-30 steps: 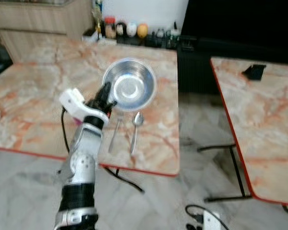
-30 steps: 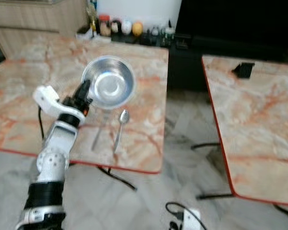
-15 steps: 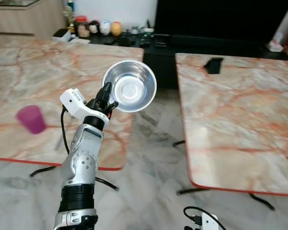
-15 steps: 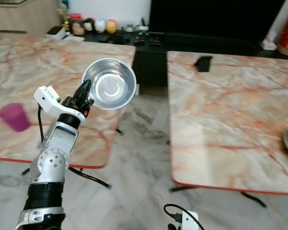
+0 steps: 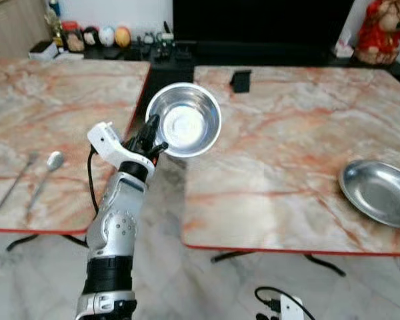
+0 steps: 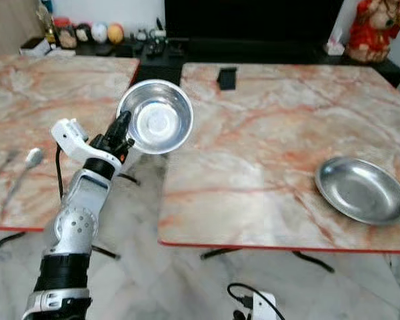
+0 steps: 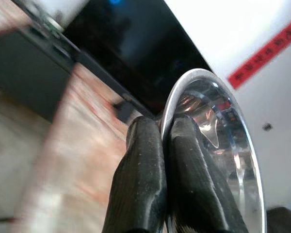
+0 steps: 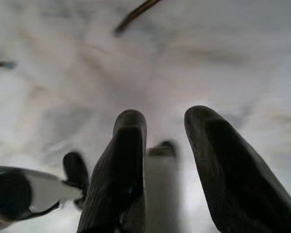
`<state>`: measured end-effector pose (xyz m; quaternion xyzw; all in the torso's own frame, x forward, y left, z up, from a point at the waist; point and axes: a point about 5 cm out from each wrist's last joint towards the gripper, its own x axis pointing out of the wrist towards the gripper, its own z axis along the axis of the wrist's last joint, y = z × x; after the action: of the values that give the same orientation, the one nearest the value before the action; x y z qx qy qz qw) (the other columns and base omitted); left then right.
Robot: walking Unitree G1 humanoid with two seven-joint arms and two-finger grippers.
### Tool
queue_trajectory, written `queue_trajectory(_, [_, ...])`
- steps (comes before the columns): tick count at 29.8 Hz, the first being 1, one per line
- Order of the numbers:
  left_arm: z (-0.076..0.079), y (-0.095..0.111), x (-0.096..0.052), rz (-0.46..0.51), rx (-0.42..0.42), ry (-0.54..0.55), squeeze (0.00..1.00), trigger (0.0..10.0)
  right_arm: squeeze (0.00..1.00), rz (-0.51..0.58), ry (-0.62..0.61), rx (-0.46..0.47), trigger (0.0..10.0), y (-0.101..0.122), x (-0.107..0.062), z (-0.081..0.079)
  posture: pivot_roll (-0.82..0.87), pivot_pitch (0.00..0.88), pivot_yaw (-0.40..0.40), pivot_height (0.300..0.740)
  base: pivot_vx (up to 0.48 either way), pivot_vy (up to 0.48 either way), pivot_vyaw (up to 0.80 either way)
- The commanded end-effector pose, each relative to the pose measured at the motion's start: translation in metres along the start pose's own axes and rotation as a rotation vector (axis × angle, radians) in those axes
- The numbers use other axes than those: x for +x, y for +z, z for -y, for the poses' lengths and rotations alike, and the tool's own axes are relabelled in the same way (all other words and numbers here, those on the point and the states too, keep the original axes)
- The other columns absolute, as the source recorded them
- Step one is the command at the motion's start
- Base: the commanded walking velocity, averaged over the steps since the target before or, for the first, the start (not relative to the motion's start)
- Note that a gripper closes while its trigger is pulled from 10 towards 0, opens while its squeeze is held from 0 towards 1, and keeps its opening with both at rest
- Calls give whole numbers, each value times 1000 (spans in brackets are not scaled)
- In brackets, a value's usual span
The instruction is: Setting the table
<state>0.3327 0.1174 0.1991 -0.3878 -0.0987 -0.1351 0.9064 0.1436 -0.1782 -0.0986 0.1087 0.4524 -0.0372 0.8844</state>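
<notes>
A shiny steel bowl [image 5: 185, 119] is held up in the air over the gap between two marble tables. My left gripper [image 5: 153, 133] is shut on the bowl's rim; in the left wrist view the two black fingers [image 7: 144, 160] pinch the rim of the bowl [image 7: 223, 141] from both sides. On the right table [image 5: 273, 160] lies a steel plate [image 5: 379, 192] toward its front edge. A spoon [image 5: 50, 164] and a fork [image 5: 15, 180] lie on the left table [image 5: 67, 107]. My right gripper [image 8: 166, 131] hangs open over the pale floor, holding nothing.
A small black object [image 5: 240, 81] sits at the far edge of the right table. Bottles and jars [image 5: 93, 37] line a low black unit at the back, with a red figurine [image 5: 379, 30] at the far right. A white device with a cable [image 5: 288, 308] sits on my right wrist.
The camera has swung to the right: the right table and its steel plate have come into view and the purple cup has left. The left gripper still holds the bowl.
</notes>
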Motion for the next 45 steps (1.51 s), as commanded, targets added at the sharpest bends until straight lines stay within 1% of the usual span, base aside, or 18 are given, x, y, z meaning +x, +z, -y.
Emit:
queue_trajectory(1, [2, 9, 1, 24, 32, -20, 0, 10000, 0, 4, -1, -1, 10000, 0, 0, -1, 54, 0, -31, 740, 0, -454, 0])
queue_trajectory(13, [2, 5, 2, 15, 40, -29, 0, 10000, 0, -10, 6, -30, 10000, -2, 0, -2, 46, 0, -33, 740, 0, -454, 0])
queue_trajectory(19, [2, 4, 2, 11, 45, -32, 0, 10000, 0, -14, 4, -2, 10000, -4, -1, -2, 44, 0, -32, 740, 0, -454, 0])
queue_trajectory(24, [4, 7, 5, 13, 55, -40, 0, 10000, 0, -1, 0, 0, 10000, -1, 0, -2, 36, 0, -24, 740, 0, -454, 0])
queue_trajectory(35, [0, 9, 3, 12, 76, -17, 0, 10000, 0, 8, -9, 10, 10000, 3, 1, -1, 37, 0, -27, 740, 0, -454, 0])
queue_trajectory(37, [-1, 9, 3, 11, 90, -15, 0, 10000, 0, 7, -9, 10, 10000, 3, 1, -1, 37, 0, -28, 740, 0, -454, 0])
queue_trajectory(39, [-2, 9, 3, 7, 122, -10, 0, 10000, 0, 6, -8, 10, 10000, 2, 1, -1, 35, 0, -30, 740, 0, -281, 0])
queue_trajectory(40, [-2, 9, 3, 7, 122, -10, 0, 10000, 0, 6, -8, 10, 10000, 2, 1, -1, 35, 0, -30, 740, 0, -270, 0])
queue_trajectory(42, [-2, 9, 3, -3, 183, -14, 0, 10000, 0, 6, -9, 9, 10000, 2, 1, 0, 36, 0, -34, 740, 0, -247, 0])
queue_trajectory(44, [-6, 7, 3, -47, 313, -14, 0, 10000, 0, 6, -9, 7, 10000, 2, 1, 0, 39, 0, -36, 740, 0, 0, 0])
queue_trajectory(45, [-8, 7, 3, -60, 351, -14, 0, 10000, 0, 6, -9, 7, 10000, 3, 1, 0, 39, 0, -36, 740, 0, 0, 0])
